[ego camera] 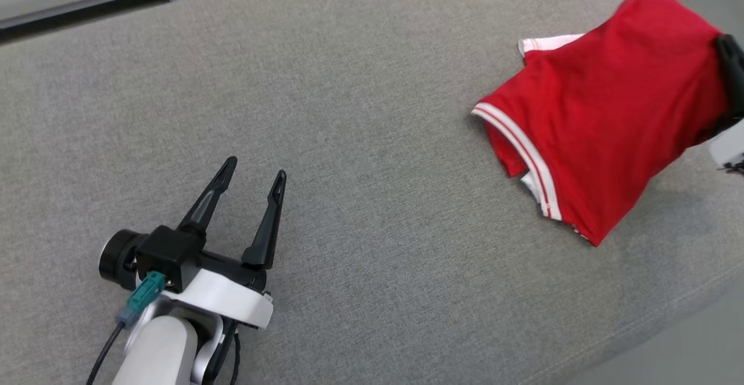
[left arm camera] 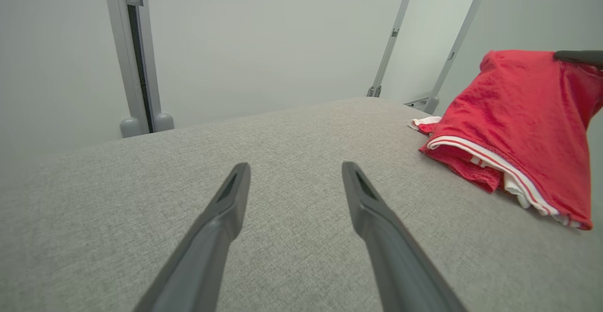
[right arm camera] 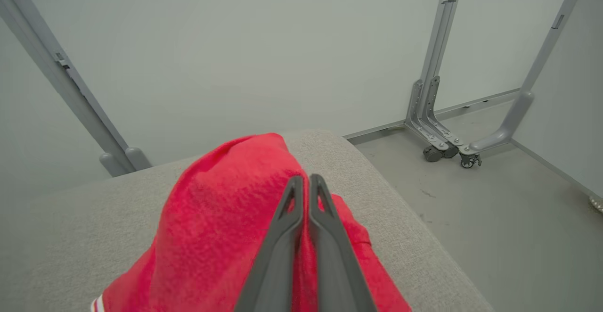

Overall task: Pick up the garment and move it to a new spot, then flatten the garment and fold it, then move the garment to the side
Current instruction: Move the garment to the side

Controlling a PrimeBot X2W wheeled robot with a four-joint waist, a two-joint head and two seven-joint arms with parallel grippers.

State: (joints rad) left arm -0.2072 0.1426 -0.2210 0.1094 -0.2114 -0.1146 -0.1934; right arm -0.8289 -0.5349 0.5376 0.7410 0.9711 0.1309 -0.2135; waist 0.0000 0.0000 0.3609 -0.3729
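One garment [ego camera: 604,100], red | left pincer [ego camera: 256,168] wide, empty | right pincer [right arm camera: 306,180] clamping garment

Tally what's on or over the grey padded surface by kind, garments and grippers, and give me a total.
Garments: 1, the red garment, partly lifted.
Grippers: 2, the left gripper open, the right gripper shut on the red garment.
Total: 3.
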